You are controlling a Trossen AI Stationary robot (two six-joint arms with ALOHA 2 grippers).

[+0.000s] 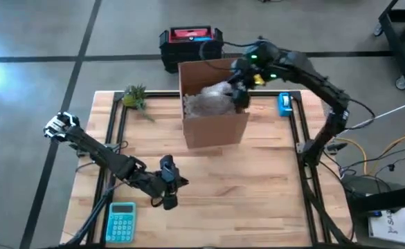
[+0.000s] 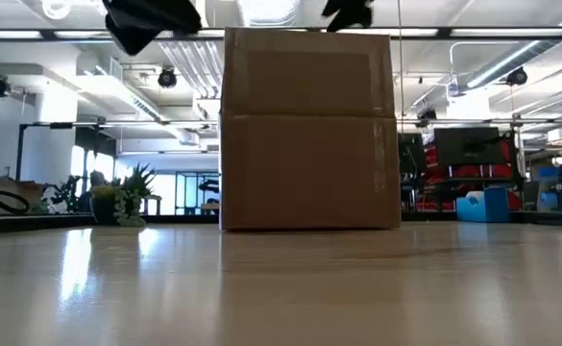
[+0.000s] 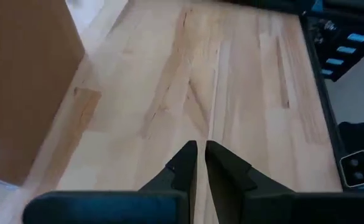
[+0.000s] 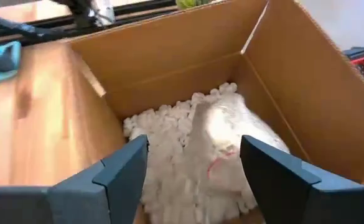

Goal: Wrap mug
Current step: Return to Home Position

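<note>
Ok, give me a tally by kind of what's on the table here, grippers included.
Cardboard box: 1
Wrapped bundle inside the box, on white fill: 1
Small plant: 1
Turquoise calculator: 1
Blue object by the right rail: 1
Grippers: 2, left gripper shut over the table, right gripper open above the box
Total: 7

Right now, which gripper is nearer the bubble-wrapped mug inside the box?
Right. The right gripper hovers open directly over the wrapped mug in the cardboard box; the left gripper, shut, is over the table, well clear of the box.
</note>
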